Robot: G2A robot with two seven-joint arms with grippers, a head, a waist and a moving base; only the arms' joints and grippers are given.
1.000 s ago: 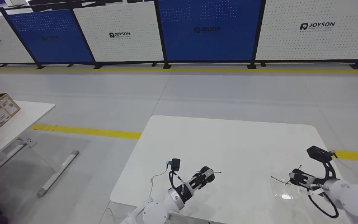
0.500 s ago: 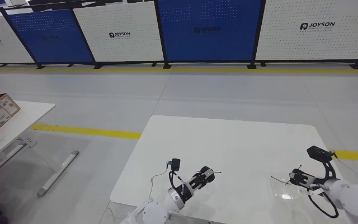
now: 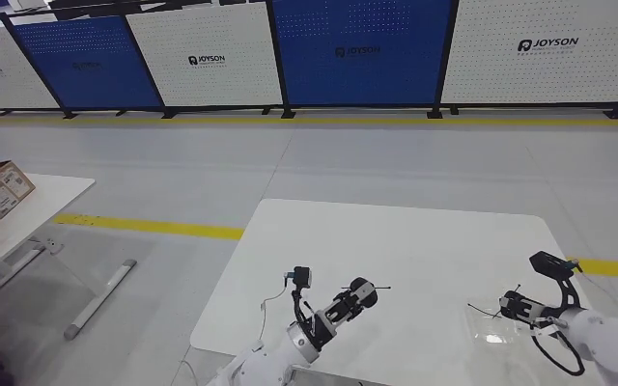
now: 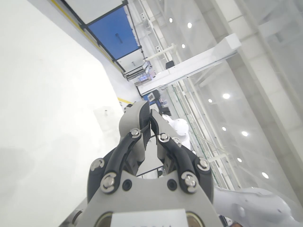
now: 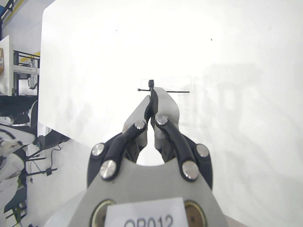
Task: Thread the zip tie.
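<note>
My left gripper (image 3: 365, 289) hovers over the white table (image 3: 406, 241) near its front edge, shut on a thin black zip tie (image 3: 384, 288) whose free end pokes out past the fingertips. The strap is pinched between its pads (image 4: 144, 128) in the left wrist view. Far to the right, my right gripper (image 3: 506, 307) is shut on another black zip tie (image 5: 151, 83), with the square head sticking out beyond the tips. A further black tie (image 5: 165, 91) runs crosswise just past those fingertips; whether it touches them I cannot tell.
A clear plastic sheet (image 3: 492, 330) lies on the table under the right gripper, near the front right corner. A second white table (image 3: 39, 193) stands off to the left across the floor.
The left gripper has risen slightly and shifted a little away from the front edge, tilting its zip tie upward. The right arm has kept still.
</note>
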